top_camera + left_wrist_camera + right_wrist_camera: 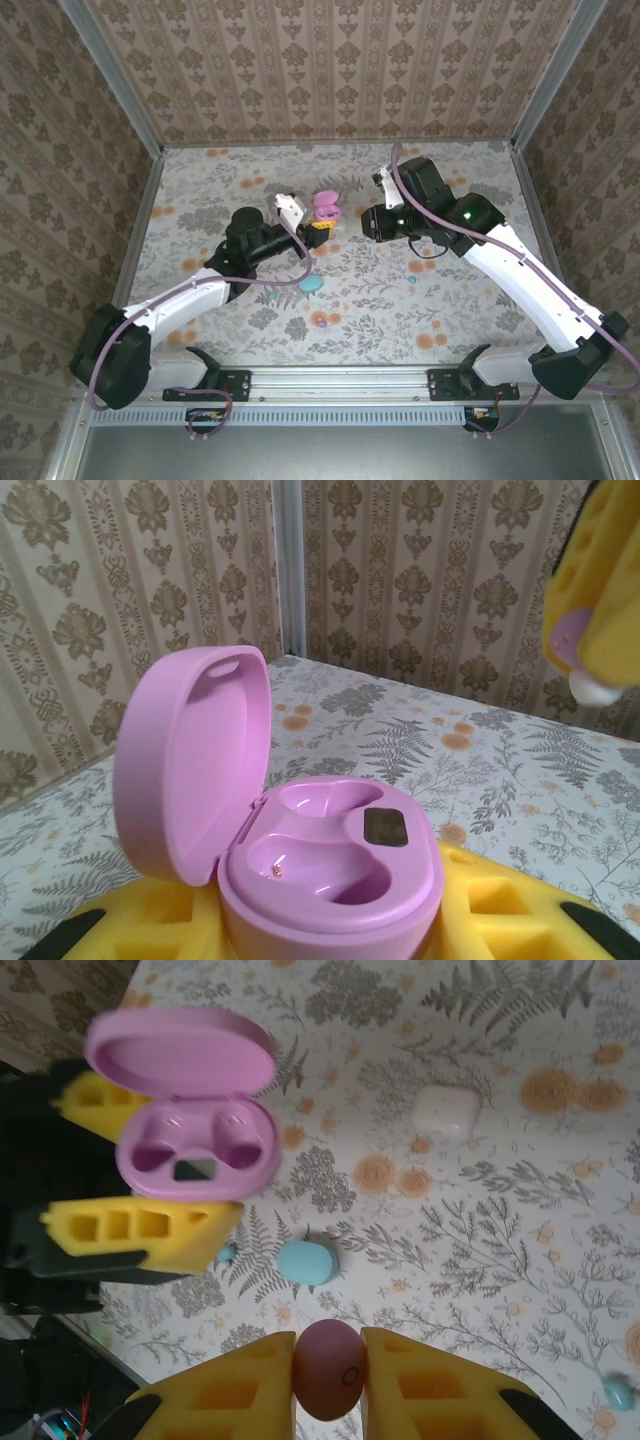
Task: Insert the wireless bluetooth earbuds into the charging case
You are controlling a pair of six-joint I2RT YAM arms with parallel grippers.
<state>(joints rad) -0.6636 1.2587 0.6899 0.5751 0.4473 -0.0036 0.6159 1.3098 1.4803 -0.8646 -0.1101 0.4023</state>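
Left gripper (330, 930): narrow, yellow pads (500, 910) clamped on base of pink charging case (330, 865). Case held above table (450, 310), lid (190, 760) swung open and upright, both sockets bare.

Right gripper (329, 1345): closed tight on magenta earbud (330, 1375), pinched between yellow fingertips (410, 1380). Bud near open case, apart from it.

On floral table: teal oval case (305, 1262), small teal earbud (227, 1253) just beside it, white case (447, 1110) well apart, another teal earbud (620, 1392) at view edge.

The pink case (330, 905) runs off the lower edge; teal earbud (619, 1392) is blurred.
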